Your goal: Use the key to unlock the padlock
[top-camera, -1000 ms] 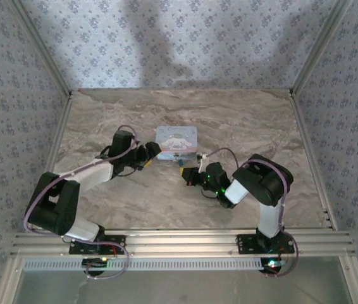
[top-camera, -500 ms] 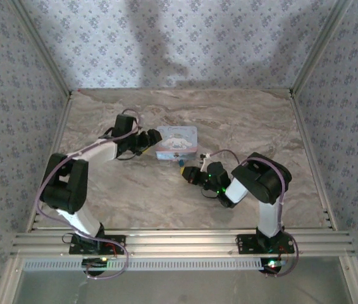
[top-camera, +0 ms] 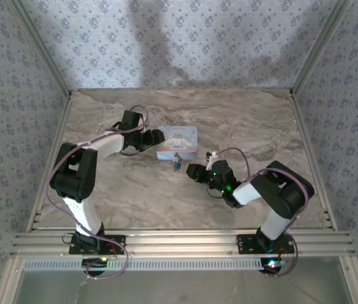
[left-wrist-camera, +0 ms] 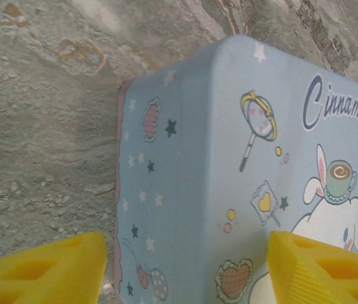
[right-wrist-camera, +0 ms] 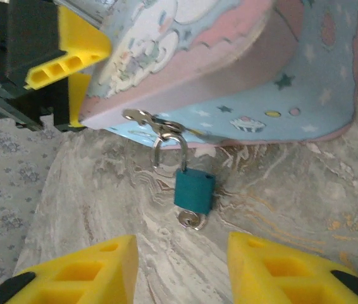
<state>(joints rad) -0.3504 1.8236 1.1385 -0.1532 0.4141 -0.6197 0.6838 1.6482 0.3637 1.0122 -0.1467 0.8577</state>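
1. Overhead, the marble worktop (top-camera: 248,114) gives you wide bare room behind the tin (top-camera: 178,140) and along both its sides. Papered walls (top-camera: 179,44) close it on three sides, and a metal rail (top-camera: 179,240) runs along the near edge. The tin sits near the middle, with the padlock (top-camera: 177,164) lying just at its near side. The left arm (top-camera: 103,149) sweeps in from the left with its elbow raised, and the left fingers (top-camera: 154,137) are at the tin's left end. The right arm (top-camera: 255,190) is folded low, its forearm running leftward. The right fingers (top-camera: 193,170) are just beside the padlock on its right, apart from it.

2. On the left wrist camera, the left fingers (left-wrist-camera: 40,271) are spread wide, one yellow tip at each lower corner, grasping nothing. The tin (left-wrist-camera: 229,190) lies ahead between them with its printed lid facing you. Its left edge meets bare worktop (left-wrist-camera: 40,95), so you have open room on that side.

3. On the right wrist camera, the right fingers (right-wrist-camera: 78,275) are released and parted, with the padlock (right-wrist-camera: 193,192) ahead in the gap, untouched. Its shackle is looped through a metal hasp (right-wrist-camera: 142,119) on the tin (right-wrist-camera: 248,69), and its teal body rests on the worktop (right-wrist-camera: 280,190). A small silver piece (right-wrist-camera: 190,220) sits at its lower end; you cannot tell what it is. One yellow tip of the left fingers (right-wrist-camera: 71,54) stands by the tin's far end.
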